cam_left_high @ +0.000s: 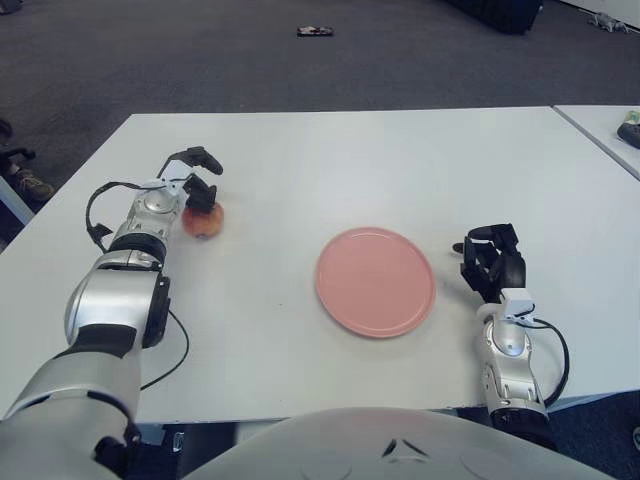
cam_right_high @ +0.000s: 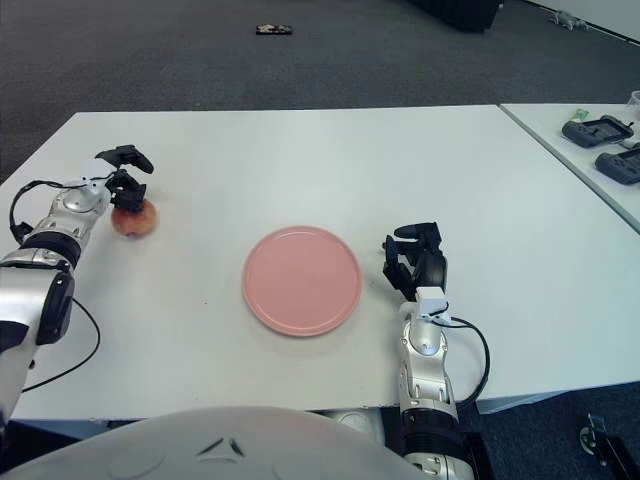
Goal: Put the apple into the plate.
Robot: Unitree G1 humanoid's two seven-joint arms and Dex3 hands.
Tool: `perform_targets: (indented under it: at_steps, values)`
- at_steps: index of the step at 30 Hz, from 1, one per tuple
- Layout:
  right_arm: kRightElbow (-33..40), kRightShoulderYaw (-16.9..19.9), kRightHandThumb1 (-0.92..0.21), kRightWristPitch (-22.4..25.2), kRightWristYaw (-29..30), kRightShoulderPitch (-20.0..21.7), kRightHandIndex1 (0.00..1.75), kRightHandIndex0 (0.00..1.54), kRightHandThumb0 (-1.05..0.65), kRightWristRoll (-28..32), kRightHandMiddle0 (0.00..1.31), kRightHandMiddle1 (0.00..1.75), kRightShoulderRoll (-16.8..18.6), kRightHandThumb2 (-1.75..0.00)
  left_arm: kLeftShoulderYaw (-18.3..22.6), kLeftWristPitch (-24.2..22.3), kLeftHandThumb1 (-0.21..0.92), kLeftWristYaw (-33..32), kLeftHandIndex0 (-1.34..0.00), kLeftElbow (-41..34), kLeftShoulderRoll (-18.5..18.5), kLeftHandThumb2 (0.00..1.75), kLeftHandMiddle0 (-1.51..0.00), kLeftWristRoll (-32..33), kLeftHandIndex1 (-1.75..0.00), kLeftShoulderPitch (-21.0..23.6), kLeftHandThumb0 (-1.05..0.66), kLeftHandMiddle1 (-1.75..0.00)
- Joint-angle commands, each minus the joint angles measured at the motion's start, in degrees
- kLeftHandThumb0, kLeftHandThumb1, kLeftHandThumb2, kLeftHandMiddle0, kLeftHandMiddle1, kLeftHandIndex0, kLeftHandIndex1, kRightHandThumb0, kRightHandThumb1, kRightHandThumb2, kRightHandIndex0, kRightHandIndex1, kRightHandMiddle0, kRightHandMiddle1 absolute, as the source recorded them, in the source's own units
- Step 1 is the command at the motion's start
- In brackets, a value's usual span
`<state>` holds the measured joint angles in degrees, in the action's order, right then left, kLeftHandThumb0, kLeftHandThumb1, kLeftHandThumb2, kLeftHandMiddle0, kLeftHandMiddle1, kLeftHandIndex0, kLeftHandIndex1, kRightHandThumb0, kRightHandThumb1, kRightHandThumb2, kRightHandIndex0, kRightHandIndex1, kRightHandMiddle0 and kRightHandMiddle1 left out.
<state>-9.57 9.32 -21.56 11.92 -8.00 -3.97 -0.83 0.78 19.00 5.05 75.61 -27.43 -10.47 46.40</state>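
Note:
A red-yellow apple (cam_left_high: 204, 222) sits on the white table (cam_left_high: 330, 160) at the left. My left hand (cam_left_high: 203, 178) is right over and behind it. Its lower fingers (cam_left_high: 201, 193) touch the apple's top, one finger (cam_left_high: 205, 157) is raised and spread, and the hand is not closed around the fruit. The empty pink plate (cam_left_high: 375, 281) lies in the middle of the table, well to the right of the apple. My right hand (cam_left_high: 492, 252) is idle just right of the plate, with relaxed, half-bent fingers holding nothing.
A second white table (cam_right_high: 590, 150) stands at the far right with dark devices (cam_right_high: 598, 130) on it. A black cable (cam_left_high: 181, 340) runs by my left forearm. A small dark object (cam_left_high: 314, 31) lies on the carpet beyond the table.

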Motion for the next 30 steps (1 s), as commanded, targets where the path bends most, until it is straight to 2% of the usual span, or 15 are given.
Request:
perform_targets:
  at_steps: [1, 19, 27, 30]
  values:
    - [-0.31, -0.03, -0.92, -0.22, -0.17, 0.76, 1.21, 0.51, -0.34, 0.14, 0.19, 1.75, -0.13, -0.53, 1.66, 1.04, 0.05, 2.03, -0.59, -1.13, 0.26, 1.62, -0.80, 1.89, -1.75, -0.04, 0.00, -1.72]
    - [0.37, -0.42, -0.92, 0.57, -0.05, 0.60, 1.22, 0.51, -0.34, -0.42, 0.19, 1.75, -0.28, -0.53, 6.62, 8.80, 0.09, 15.12, -0.55, -5.22, 2.13, 1.55, -0.82, 9.73, -1.75, 0.31, 0.00, -1.64]
    - [0.46, -0.52, -0.92, 0.82, -0.05, 0.66, 1.22, 0.52, -0.34, -0.53, 0.19, 1.75, -0.36, -0.53, 6.45, 12.75, 0.08, 17.28, -0.55, -8.40, 3.53, 1.56, -0.83, 10.58, -1.75, -0.47, 0.00, -1.64]
    - [0.49, -0.60, -0.92, 0.74, 0.10, 0.66, 1.23, 0.52, -0.34, -0.74, 0.19, 1.75, -0.32, -0.53, 4.18, 15.04, 0.08, 14.70, -0.55, -9.89, 2.84, 1.56, -0.83, 7.27, -1.75, -1.06, 0.00, -1.63]
